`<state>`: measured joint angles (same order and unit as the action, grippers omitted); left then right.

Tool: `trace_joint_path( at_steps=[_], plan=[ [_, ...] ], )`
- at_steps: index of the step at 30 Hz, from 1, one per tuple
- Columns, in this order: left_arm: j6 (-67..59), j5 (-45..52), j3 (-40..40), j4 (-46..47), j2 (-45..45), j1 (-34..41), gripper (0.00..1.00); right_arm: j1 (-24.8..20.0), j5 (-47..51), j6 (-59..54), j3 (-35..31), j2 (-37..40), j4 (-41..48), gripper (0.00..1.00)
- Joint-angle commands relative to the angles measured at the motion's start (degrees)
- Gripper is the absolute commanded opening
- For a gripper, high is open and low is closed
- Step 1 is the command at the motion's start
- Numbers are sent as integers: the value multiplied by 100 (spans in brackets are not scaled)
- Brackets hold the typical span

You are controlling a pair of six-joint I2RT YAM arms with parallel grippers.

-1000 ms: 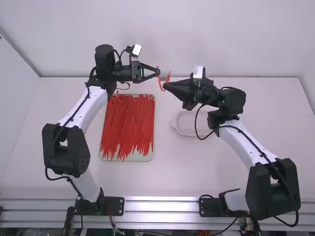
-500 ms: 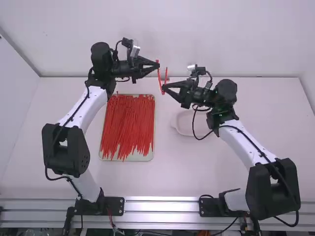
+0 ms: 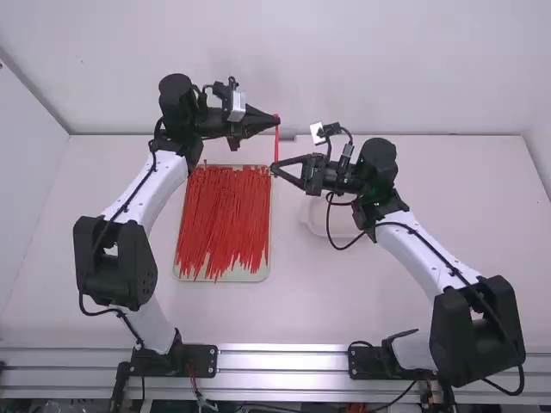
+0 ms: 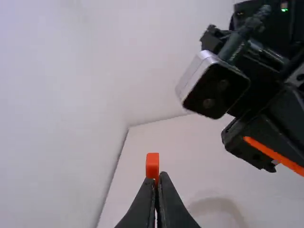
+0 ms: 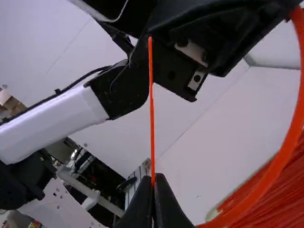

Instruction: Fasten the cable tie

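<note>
A single red cable tie (image 3: 275,142) is held in the air above the far end of the tray, between both grippers. My left gripper (image 3: 275,119) is shut on its upper end, where the tie's small orange-red head (image 4: 152,165) sticks out past the fingertips (image 4: 155,183). My right gripper (image 3: 275,169) is shut on the lower end. In the right wrist view the thin tail (image 5: 151,109) runs straight from my closed fingers up to the left arm's gripper, and a curved loop of the tie (image 5: 285,156) sweeps along the side.
A tray (image 3: 263,274) full of many red cable ties (image 3: 224,219) lies on the white table under the left arm. A shallow white dish (image 3: 314,222) sits beside it, below the right arm. The table's front half is open.
Both grippers have moved farther apart above the tray's far end. The right gripper swung left and down with the tail, so the tie now hangs nearly vertical between them.
</note>
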<state>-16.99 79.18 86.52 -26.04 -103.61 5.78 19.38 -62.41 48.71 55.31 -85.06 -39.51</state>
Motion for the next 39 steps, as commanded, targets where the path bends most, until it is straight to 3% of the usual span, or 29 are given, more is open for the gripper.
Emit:
trace_joint_path(
  at_steps=[1,7,39],
  plan=[
    [-549,160,149,-39,37,-52,2,24,-50,284,-11,74,-33,0],
    [-857,741,149,-90,37,-52,2,24,39,387,-11,74,-11,0],
    [-1351,992,120,-46,37,-122,2,127,369,509,-11,74,122,0]
  ],
)
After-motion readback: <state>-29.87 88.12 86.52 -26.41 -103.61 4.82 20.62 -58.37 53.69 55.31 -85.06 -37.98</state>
